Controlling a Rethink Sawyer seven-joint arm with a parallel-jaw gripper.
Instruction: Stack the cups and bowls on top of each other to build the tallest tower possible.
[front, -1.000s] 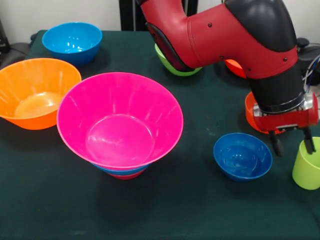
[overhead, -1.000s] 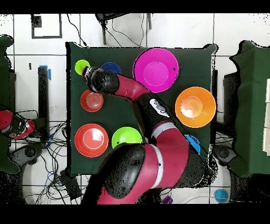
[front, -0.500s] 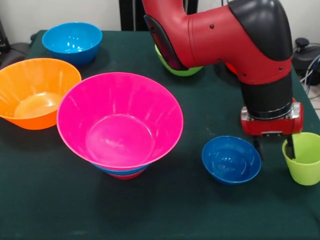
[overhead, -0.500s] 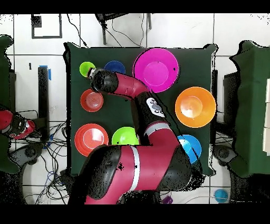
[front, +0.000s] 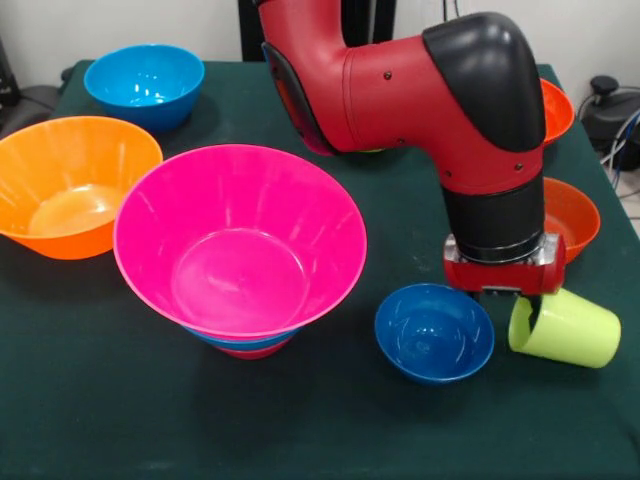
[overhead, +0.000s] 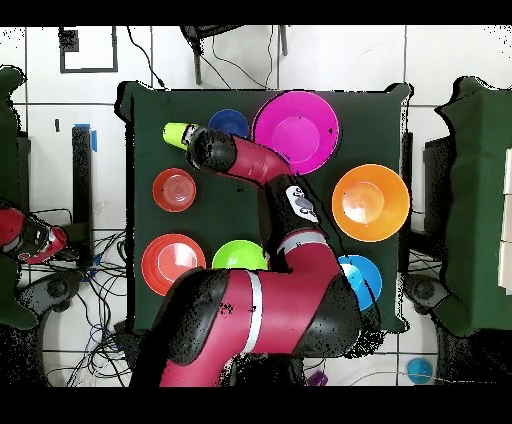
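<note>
The lime cup (front: 567, 329) lies tipped on its side at the right, mouth turned toward my gripper (front: 516, 300), which hangs right at its rim. From overhead the cup (overhead: 176, 133) pokes out beside the gripper (overhead: 195, 140). A small blue bowl (front: 435, 332) sits just left of the gripper, close to it. The tower (front: 240, 240) is a large pink bowl resting on a blue bowl, with a crimson bowl (front: 250, 350) underneath. The arm hides the green bowl in the front view; overhead the green bowl (overhead: 240, 257) shows near the arm's base.
A large orange bowl (front: 75, 185) and a medium blue bowl (front: 145, 85) stand at the left. Two red-orange bowls (front: 572, 213) (front: 556, 110) sit behind the gripper at the right. The table's right edge is close to the cup.
The arm has swept left in the front view. The small blue bowl slid left with it, and the cup went from upright to tipped on its side.
</note>
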